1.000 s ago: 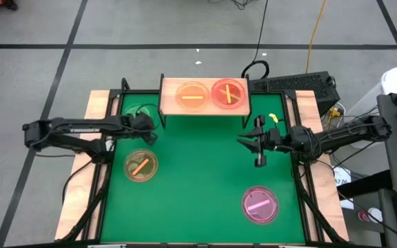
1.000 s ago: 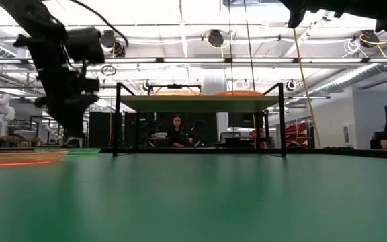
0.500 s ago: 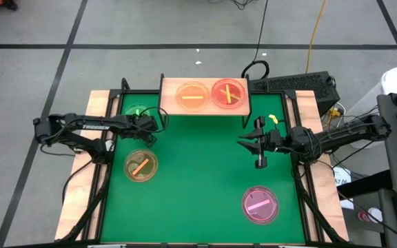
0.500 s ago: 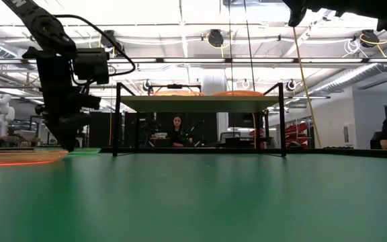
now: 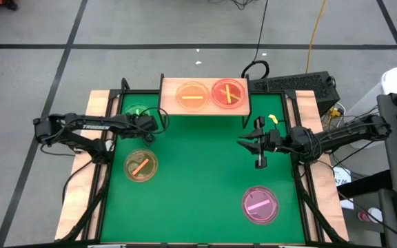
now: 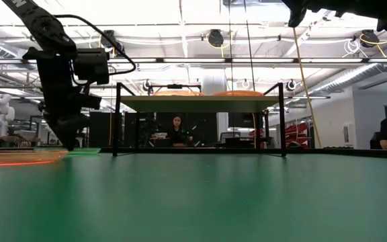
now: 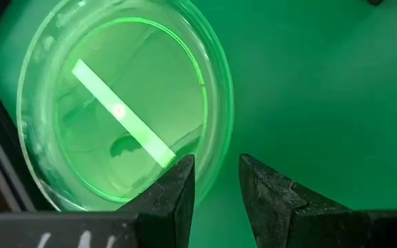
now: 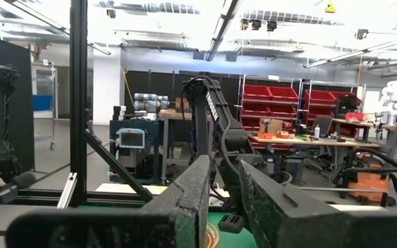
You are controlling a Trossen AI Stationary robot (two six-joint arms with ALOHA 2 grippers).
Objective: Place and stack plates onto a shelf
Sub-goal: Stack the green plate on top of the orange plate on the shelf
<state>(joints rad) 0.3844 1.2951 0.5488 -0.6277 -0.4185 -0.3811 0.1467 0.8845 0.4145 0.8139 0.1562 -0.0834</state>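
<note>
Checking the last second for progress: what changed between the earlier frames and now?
The left gripper slid toward the shelf and dropped lower, fingers open at the rim of the green plate, nothing gripped. The right gripper, both shelf plates, the amber plate and the pink plate stayed put.

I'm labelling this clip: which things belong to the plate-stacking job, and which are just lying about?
Job: green plate, amber plate, pink plate, orange plate and red plate on the shelf, left gripper.
Lying about: keyboard, yellow cable.
</note>
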